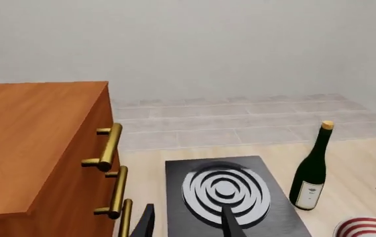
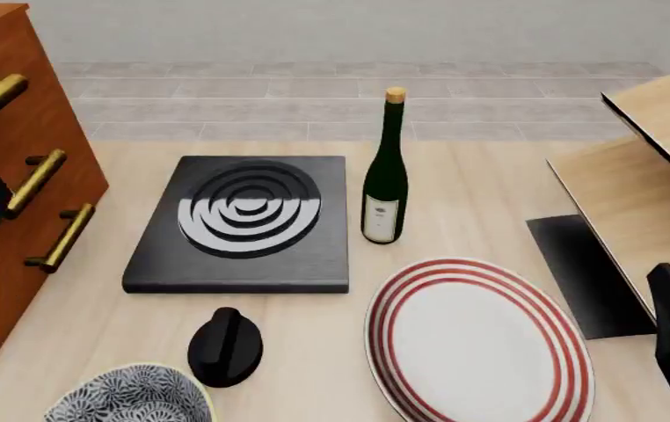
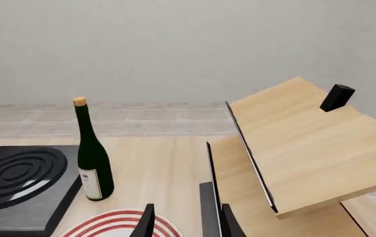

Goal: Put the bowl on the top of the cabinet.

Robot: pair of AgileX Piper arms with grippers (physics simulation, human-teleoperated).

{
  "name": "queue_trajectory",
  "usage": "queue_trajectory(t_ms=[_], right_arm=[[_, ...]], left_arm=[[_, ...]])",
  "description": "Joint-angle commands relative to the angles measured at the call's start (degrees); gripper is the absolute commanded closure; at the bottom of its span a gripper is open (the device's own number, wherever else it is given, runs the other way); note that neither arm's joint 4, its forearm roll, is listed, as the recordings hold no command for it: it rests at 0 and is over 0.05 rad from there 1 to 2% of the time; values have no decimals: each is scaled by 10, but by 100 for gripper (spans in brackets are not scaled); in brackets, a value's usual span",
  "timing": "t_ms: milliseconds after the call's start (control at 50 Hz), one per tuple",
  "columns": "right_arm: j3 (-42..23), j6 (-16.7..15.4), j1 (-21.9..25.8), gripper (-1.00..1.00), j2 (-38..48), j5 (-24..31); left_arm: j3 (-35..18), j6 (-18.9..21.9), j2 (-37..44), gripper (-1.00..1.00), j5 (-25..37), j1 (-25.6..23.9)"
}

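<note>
The bowl (image 2: pixel 130 397), white with a dense dark floral pattern and a pale rim, sits at the table's near left edge, partly cut off by the front view. The reddish-brown cabinet (image 2: pixel 12 132) with brass bar handles stands upright at the far left; its top (image 1: pixel 36 138) shows in the left wrist view. My left gripper (image 1: pixel 188 228) is open and empty, level with the cabinet's upper drawers, above and behind the bowl. My right gripper (image 3: pixel 186 226) is open too, low at the right by the shelf unit. Neither wrist view shows the bowl.
A black hotplate (image 2: pixel 247 220) lies mid-table with a green wine bottle (image 2: pixel 384 180) upright to its right. A red-ringed white plate (image 2: pixel 476 343) lies near the front. A small black knob-like object (image 2: pixel 225 345) sits right of the bowl. A pale-wood shelf unit (image 2: pixel 651 167) fills the right side.
</note>
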Motion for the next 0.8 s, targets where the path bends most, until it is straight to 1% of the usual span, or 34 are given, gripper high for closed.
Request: queue_trajectory(t_ms=[20, 40, 60, 100, 120, 140, 160, 180, 200, 240, 260, 280, 320, 340, 400, 460, 520, 540, 580, 640, 660, 680, 800], right_arm=[[0, 2, 0, -100, 0, 0], [0, 2, 0, -100, 0, 0], [0, 1, 0, -100, 0, 0], [0, 2, 0, -100, 0, 0], [0, 2, 0, -100, 0, 0], [0, 2, 0, -100, 0, 0], [0, 3, 0, -100, 0, 0], [0, 3, 0, -100, -1, 0], [0, 3, 0, -100, -1, 0], [0, 4, 0, -100, -1, 0], [0, 4, 0, -100, -1, 0], [0, 4, 0, -100, -1, 0], [0, 4, -1, -100, -1, 0], [0, 4, 0, -100, 0, 0], [0, 1, 3, -100, 0, 0], [0, 1, 3, -100, 0, 0], [0, 1, 3, -100, 0, 0], [0, 2, 3, -100, 0, 0], [0, 3, 2, -100, 0, 0], [0, 5, 2, -100, 0, 0], [0, 5, 2, -100, 0, 0], [0, 5, 2, -100, 0, 0], [0, 6, 3, -100, 1, 0]], left_arm=[[-109, -42, 94, -100, 64, -32], [-116, -39, 102, -100, 70, -32], [-87, -34, 99, -100, 50, -34], [-91, -21, 109, -100, 57, -39], [-107, -25, 117, -100, 71, -40], [-141, -18, 130, -100, 99, -41], [-116, -11, 129, -100, 83, -38], [-148, -9, 141, -100, 110, -41], [-162, -8, 150, -100, 123, -44], [-175, 0, 161, -100, 140, -39], [-182, -10, 167, -100, 149, -40], [-153, -5, 157, -100, 134, -39], [-150, 0, 155, -100, 137, -39], [-155, -12, 158, -100, 151, -45], [-180, -15, 145, -100, 191, -52], [-198, -5, 138, -100, 224, -57], [-203, -5, 140, -100, 239, -59], [-205, 3, 140, -100, 248, -60], [-208, -2, 144, -100, 263, -64], [-207, 11, 141, -100, 281, -65], [-209, 7, 139, -100, 287, -64], [-210, 12, 136, -100, 295, -64], [-199, 19, 133, -100, 310, -65]])
